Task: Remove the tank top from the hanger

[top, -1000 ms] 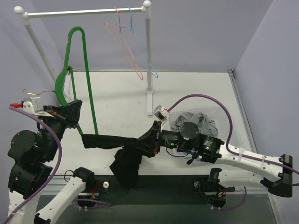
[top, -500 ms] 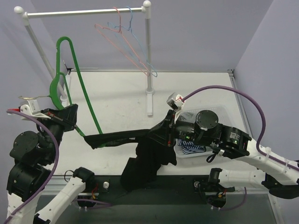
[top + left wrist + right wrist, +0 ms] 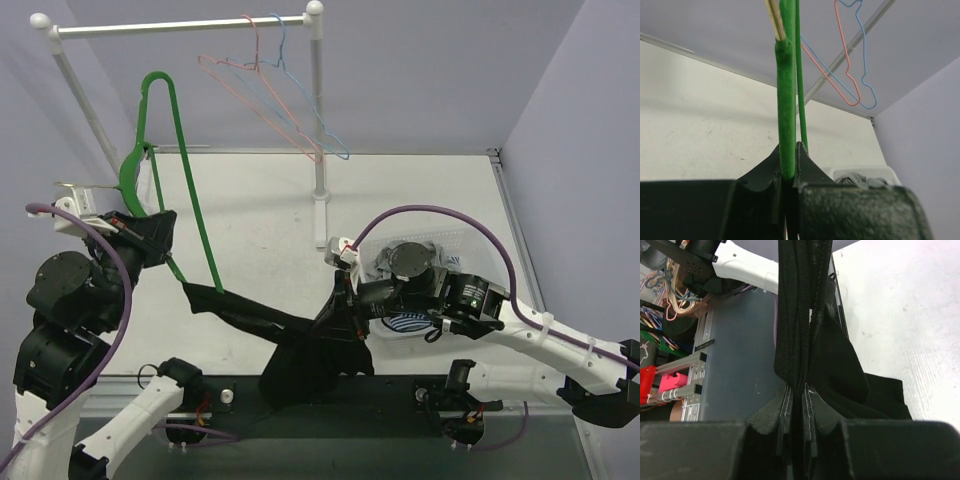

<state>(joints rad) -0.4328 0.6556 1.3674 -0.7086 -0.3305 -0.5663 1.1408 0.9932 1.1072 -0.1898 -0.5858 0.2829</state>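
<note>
Right now the black fabric tank top (image 3: pixel 300 345) is pulled into a taut band on the near side of the white metal clothes rack (image 3: pixel 318 120). One end of it is caught on the lowest tip of the green plastic hanger (image 3: pixel 185 170), to the left of the rack's upright post and nearer the arms. The other end is bunched in the right hand (image 3: pixel 342 305), which sits almost directly on the near side of that post. Below this hand the rest of the garment hangs in a loose dark heap that reaches the near edge of the white counter (image 3: pixel 260 220). In the right wrist view the right hand (image 3: pixel 801 395) has its fingers pressed together on several folded layers of the black cloth, which runs straight up out of the grip. The left hand (image 3: pixel 150 235), well to the left of the post, is clamped on the hanger. Its wrist view shows the two fingertips closed on the thick green bar (image 3: pixel 786 100), with a thinner green rod rising just behind it. The hanger stands tilted, its looped top leaning up toward the rack's crossbar on the left of the post and its long side slanting down to the garment. A pink wire hanger (image 3: pixel 262 95) and a blue wire hanger (image 3: pixel 322 130) hang side by side from the crossbar, close to the post. A clear plastic bin (image 3: pixel 455 243) holding folded clothes sits on the counter to the right of the post, partly hidden by the right arm.
</note>
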